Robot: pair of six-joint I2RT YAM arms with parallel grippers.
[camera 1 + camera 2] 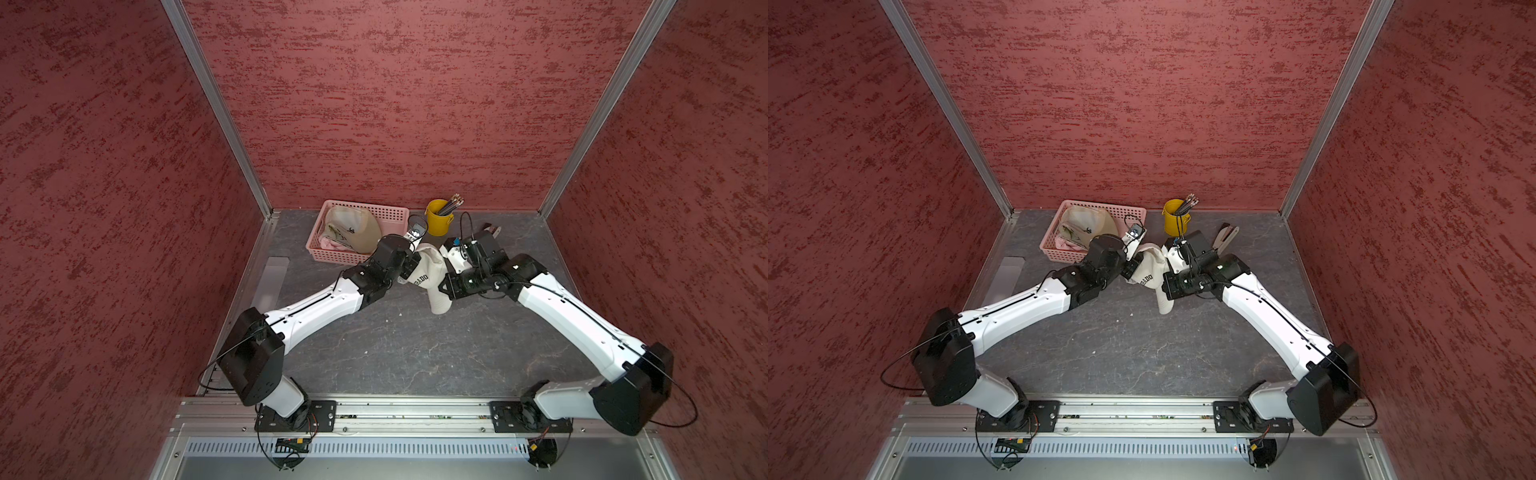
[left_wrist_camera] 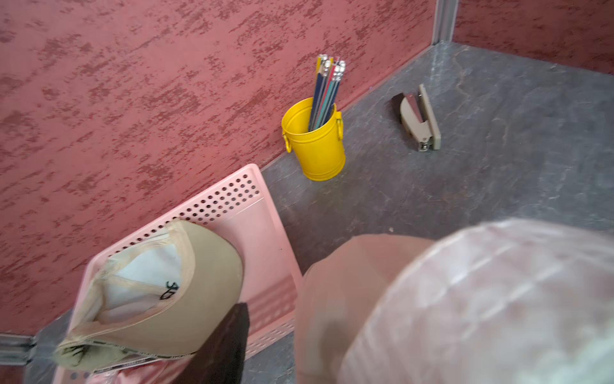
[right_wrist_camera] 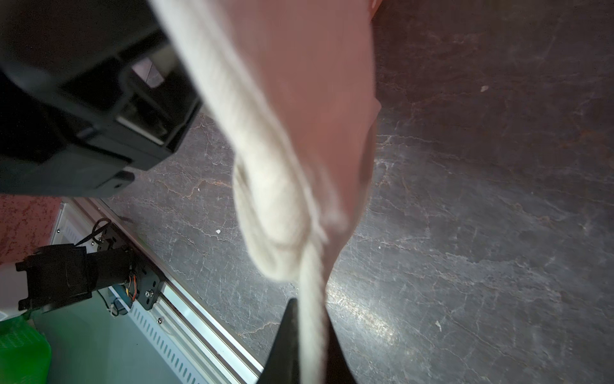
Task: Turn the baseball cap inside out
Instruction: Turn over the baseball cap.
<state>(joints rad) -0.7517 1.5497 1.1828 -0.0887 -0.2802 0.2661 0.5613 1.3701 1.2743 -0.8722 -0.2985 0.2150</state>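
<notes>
Cream cap (image 3: 282,212) pinched in right hand (image 3: 312,339)

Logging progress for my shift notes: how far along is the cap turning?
Done: the cap is picked up and held aloft. In hand: the right end effector is shut on its fabric; the left end effector sits at its other side, grip unclear. Left: the lettering still faces outward, so the turning itself remains.

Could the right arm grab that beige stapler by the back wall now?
Probably not yet: the right gripper is shut on the white fabric baseball cap, though the beige metal stapler lies close by, unobstructed.
</notes>
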